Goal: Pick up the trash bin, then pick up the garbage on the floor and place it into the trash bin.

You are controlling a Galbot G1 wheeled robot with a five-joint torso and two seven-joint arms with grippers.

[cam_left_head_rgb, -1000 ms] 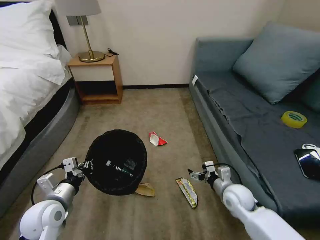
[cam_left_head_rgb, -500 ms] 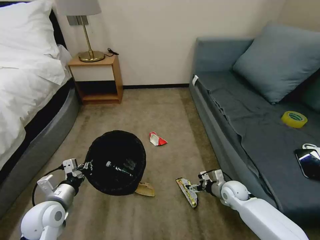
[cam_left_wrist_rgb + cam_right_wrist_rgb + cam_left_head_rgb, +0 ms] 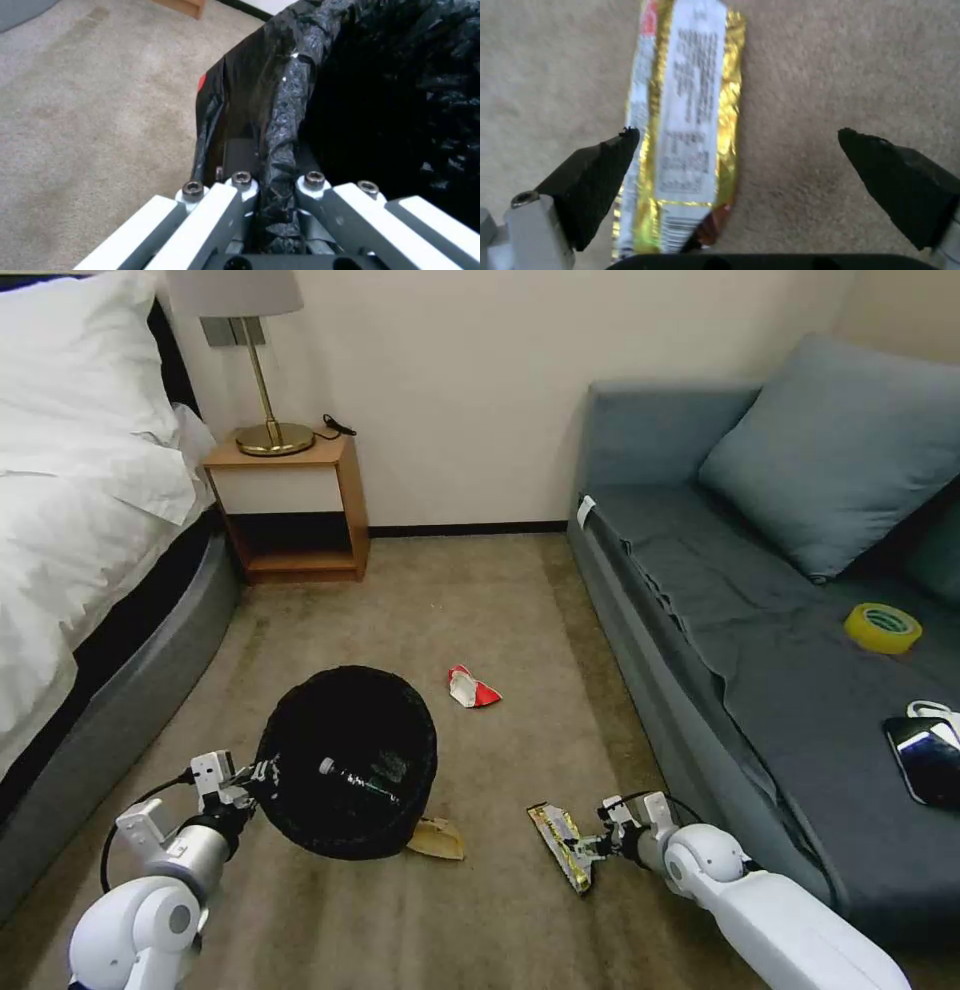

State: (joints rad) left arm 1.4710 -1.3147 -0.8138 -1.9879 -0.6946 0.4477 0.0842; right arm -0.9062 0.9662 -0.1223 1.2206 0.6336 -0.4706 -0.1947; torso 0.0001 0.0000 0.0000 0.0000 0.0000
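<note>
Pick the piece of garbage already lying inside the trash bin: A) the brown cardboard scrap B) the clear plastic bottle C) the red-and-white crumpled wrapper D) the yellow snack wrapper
B: the clear plastic bottle lies inside the trash bin, while the other three pieces sit on the carpet.

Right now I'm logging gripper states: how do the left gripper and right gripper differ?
The left gripper is shut on the rim of the round black mesh trash bin; the right gripper is open and holds nothing. The left is raised beside the bin; the right is low over the carpet, its jaws straddling the yellow snack wrapper. Both have black fingertips.
</note>
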